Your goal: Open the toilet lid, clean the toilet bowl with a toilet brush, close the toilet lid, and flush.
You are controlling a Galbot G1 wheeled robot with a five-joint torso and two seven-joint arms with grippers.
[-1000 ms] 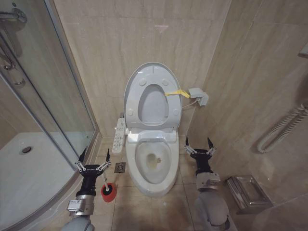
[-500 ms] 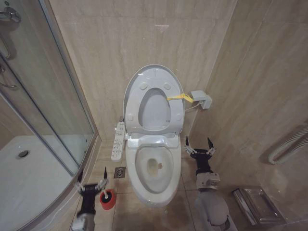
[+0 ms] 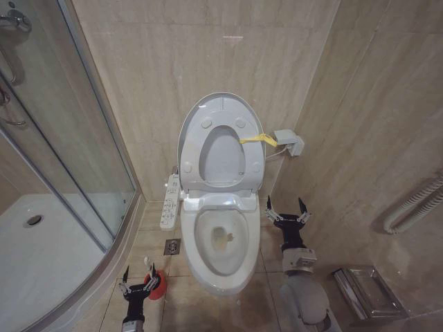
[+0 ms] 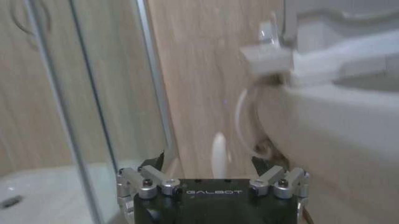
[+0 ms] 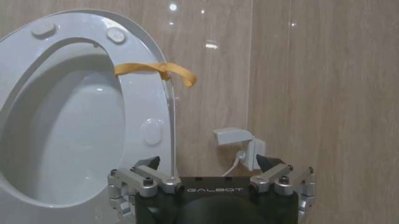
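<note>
Beige-tiled bathroom. Red-cupped, pale-handled toilet brush [image 3: 154, 282] stands upright at 1 o'clock of spread-fingered left gripper [image 3: 138, 284], the nearer arm; right gripper [image 3: 284, 206] idle, fingers spread.

Tiled bathroom, toilet bowl [image 3: 220, 242], glass shower enclosure [image 3: 62, 173], floor drain [image 3: 172, 247]

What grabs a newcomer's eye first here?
The toilet lid stands raised against the back wall, a yellow strap at its edge, above the open toilet bowl with its stained bottom. The left gripper, jaws open, hangs low by the red-based toilet brush; the right gripper waits open beside the bowl.
</note>
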